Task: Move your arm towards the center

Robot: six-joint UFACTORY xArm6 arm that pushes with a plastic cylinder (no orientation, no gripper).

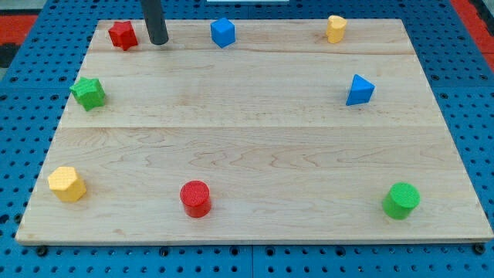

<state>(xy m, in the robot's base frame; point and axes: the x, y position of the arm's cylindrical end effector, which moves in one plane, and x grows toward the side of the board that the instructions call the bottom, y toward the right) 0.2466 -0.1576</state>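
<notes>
My tip [158,41] rests on the wooden board [247,147] near its top left corner, just right of a red star block [123,35] and apart from it. A blue cube [222,32] lies further right along the top edge. The rod rises out of the view's top. The board's middle is well below and right of my tip.
A yellow heart [336,28] sits at the top right. A blue triangular block [359,90] is at the right. A green star [89,93] is at the left. A yellow hexagon [67,184], a red cylinder [195,198] and a green cylinder [401,201] line the bottom.
</notes>
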